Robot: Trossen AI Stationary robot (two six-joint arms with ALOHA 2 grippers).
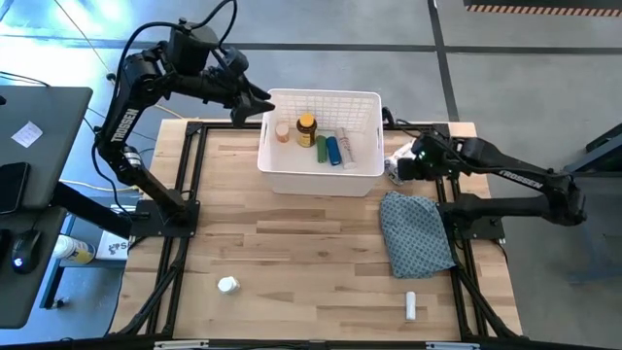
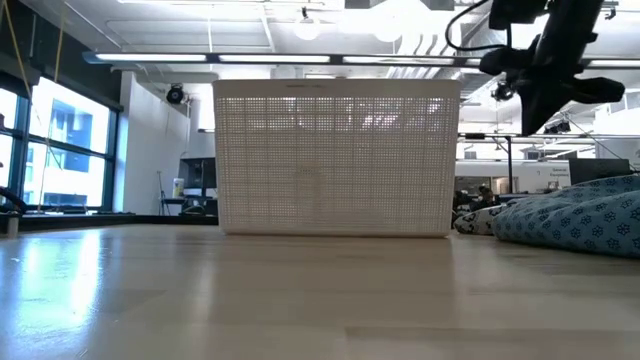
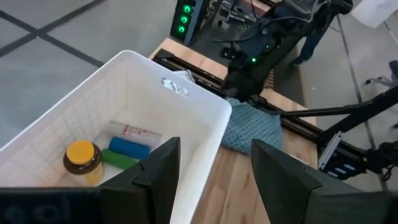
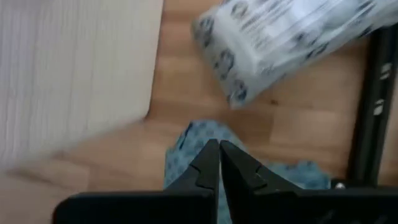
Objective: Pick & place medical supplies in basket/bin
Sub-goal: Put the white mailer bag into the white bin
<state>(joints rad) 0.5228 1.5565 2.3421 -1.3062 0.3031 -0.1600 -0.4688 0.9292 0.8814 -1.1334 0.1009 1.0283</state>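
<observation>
Cloth (image 1: 416,233) beside bin (image 1: 321,177); packet (image 1: 398,161) perhaps touching.

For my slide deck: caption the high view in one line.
Left gripper hangs open beside the white bin holding bottles and tubes; right gripper, shut, nears a crinkly packet.

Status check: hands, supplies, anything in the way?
Left hand open, empty, at bin rim. Right hand shut, empty, by packet. Bottle and tube on table. Cloth beside right arm.

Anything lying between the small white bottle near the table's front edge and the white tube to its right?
Nothing: in the high view, only bare wood runs from the white bottle to the white tube.
</observation>
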